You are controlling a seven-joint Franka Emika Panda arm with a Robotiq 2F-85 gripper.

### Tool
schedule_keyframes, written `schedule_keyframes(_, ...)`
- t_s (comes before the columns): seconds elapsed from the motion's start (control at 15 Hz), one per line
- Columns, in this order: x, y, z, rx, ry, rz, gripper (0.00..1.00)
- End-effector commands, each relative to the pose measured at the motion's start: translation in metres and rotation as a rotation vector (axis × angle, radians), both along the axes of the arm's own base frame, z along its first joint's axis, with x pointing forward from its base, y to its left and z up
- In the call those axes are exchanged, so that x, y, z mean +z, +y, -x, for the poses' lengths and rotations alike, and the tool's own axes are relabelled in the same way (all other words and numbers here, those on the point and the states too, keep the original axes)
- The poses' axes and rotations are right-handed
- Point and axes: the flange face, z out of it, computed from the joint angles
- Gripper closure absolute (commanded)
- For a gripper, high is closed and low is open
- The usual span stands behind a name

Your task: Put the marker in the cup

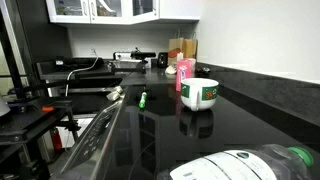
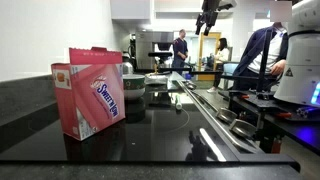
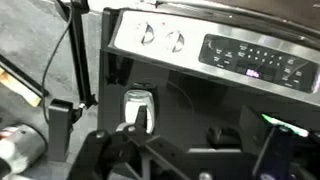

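Finds the marker (image 1: 142,99) in an exterior view: lying on the glossy black counter (image 1: 230,125), at 9 o'clock of the cup (image 1: 200,94), apart from it and not inside it. Places the cup upright on that same counter, green band facing the lens, with a pink box (image 1: 185,72) just beside it at 11 o'clock. Shows too, in that view alone, a clear bottle (image 1: 250,165) with a green cap, lying on its side at 5 o'clock of the cup, close to the lens and well apart from the cup.

Catches the gripper (image 2: 208,20) in an exterior view taken from behind the pink box (image 2: 92,90): hanging high at 12 o'clock, well above the counter (image 2: 150,140), touching nothing, its two dark fingers spread open. Fills the near left of that picture with the box, its printed face readable, and sets people (image 2: 180,48) far back near 12 o'clock.

Looks down, in the wrist view, on the stove front (image 3: 200,50): two knobs (image 3: 148,35) at 11 o'clock, a dark control panel (image 3: 250,58) at 1 o'clock. Brings the gripper (image 3: 190,140) in from 6 o'clock, dark fingers (image 3: 115,150) spread wide apart, nothing held between them.
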Motion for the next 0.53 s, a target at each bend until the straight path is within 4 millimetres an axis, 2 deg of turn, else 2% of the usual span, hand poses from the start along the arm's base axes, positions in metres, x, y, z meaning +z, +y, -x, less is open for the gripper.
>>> schedule_keyframes(0.0, 0.000, 0.000, 0.000, 0.000, 0.001, 0.000, 0.00)
schedule_keyframes(0.27, 0.001, 0.002, -0.003, 0.025, 0.001, 0.001, 0.00)
schedule_keyframes(0.47, -0.002, 0.026, -0.022, 0.177, 0.039, 0.019, 0.00)
